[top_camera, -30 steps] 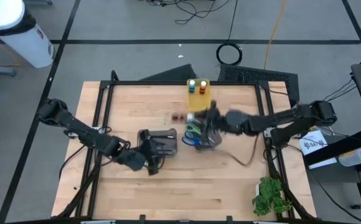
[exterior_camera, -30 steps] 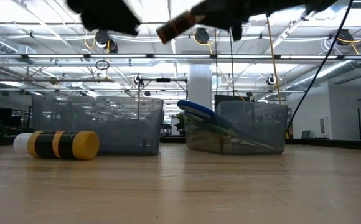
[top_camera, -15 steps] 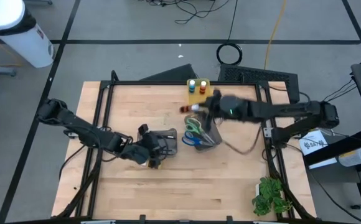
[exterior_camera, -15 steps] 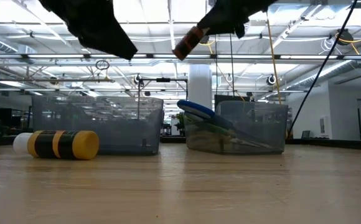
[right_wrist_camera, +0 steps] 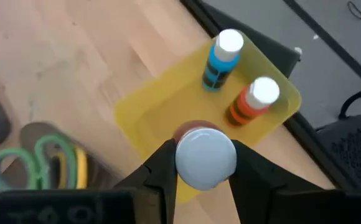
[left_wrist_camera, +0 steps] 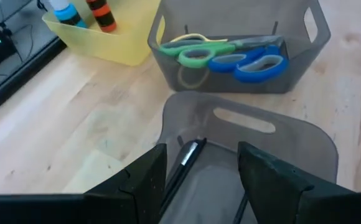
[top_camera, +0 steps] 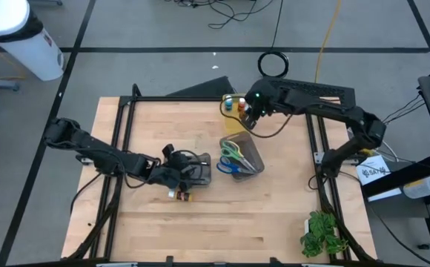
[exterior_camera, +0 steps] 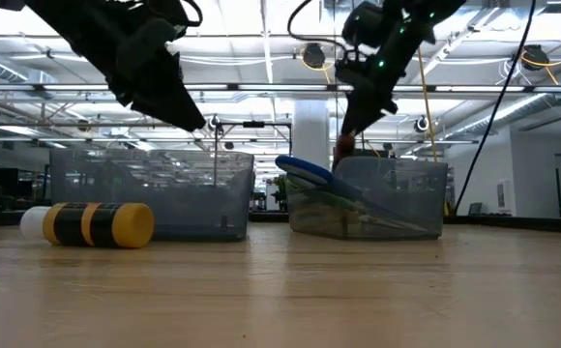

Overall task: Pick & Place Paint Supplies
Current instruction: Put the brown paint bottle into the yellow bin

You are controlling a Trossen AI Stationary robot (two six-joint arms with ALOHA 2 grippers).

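a: where is the right gripper (right_wrist_camera: 200, 163)?

b: up over the yellow bin (top_camera: 232, 117) at the far edge of the table (top_camera: 274, 215), fingers pinching a paint pot with a pale cap (right_wrist_camera: 205, 156).

a: what is already in that bin?

b: a blue pot (right_wrist_camera: 221, 57) and an orange-red pot (right_wrist_camera: 254, 99), both upright, side by side.

a: and the left gripper (left_wrist_camera: 202, 177)?

b: near the middle of the table, above a grey bin (left_wrist_camera: 255, 143), fingers spread with nothing between them. dark brushes (left_wrist_camera: 183, 163) lie in that bin, i think, though only one shows clearly.

a: the scissors?

b: green (left_wrist_camera: 196, 56), yellow (left_wrist_camera: 190, 39) and blue (left_wrist_camera: 252, 62) pairs sit in the second grey bin (top_camera: 249, 157), just right of the first.

a: anything loose?

b: a yellow pot with dark bands (exterior_camera: 95, 224) lies on its side on the table, just in front of the left gripper's bin.
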